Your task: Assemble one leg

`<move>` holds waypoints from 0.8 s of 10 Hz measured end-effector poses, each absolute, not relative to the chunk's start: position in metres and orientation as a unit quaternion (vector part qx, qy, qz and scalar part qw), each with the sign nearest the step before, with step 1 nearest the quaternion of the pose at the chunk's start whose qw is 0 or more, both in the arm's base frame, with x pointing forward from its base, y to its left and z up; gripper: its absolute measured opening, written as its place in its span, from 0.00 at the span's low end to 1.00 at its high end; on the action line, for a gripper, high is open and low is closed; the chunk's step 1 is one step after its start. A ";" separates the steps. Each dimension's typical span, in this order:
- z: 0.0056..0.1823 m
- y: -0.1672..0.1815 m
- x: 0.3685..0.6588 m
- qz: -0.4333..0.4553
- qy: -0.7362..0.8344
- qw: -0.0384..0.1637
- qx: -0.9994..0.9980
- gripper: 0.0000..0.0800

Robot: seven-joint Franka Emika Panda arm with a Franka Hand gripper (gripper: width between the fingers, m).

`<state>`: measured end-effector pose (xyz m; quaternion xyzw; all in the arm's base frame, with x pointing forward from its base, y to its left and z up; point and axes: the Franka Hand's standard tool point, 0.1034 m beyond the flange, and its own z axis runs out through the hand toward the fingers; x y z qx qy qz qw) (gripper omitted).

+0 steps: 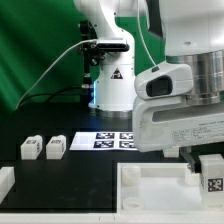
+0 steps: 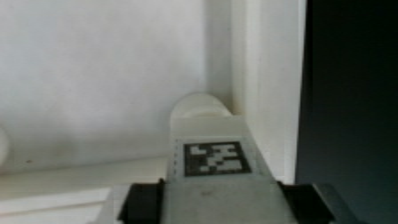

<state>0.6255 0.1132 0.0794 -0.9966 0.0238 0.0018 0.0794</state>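
Note:
My gripper is at the exterior view's right, low over the large white tray-like panel, and is shut on a white leg with a black-and-white tag. In the wrist view the held leg points at the panel's inner corner by its raised wall, with dark finger pads pressed on both of its sides. Two more legs lie side by side on the black table at the exterior view's left.
The marker board lies flat behind the panel. The arm's white base stands behind it. A white block sits at the exterior view's left edge. A green curtain is the backdrop.

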 end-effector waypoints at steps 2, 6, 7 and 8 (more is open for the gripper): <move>0.079 0.113 0.626 0.002 0.064 0.080 -0.995 0.37; 0.077 0.121 0.623 0.009 0.419 0.085 -0.904 0.37; 0.076 0.126 0.621 0.019 0.492 0.088 -0.866 0.37; 0.076 0.126 0.622 0.023 0.516 0.090 -0.852 0.37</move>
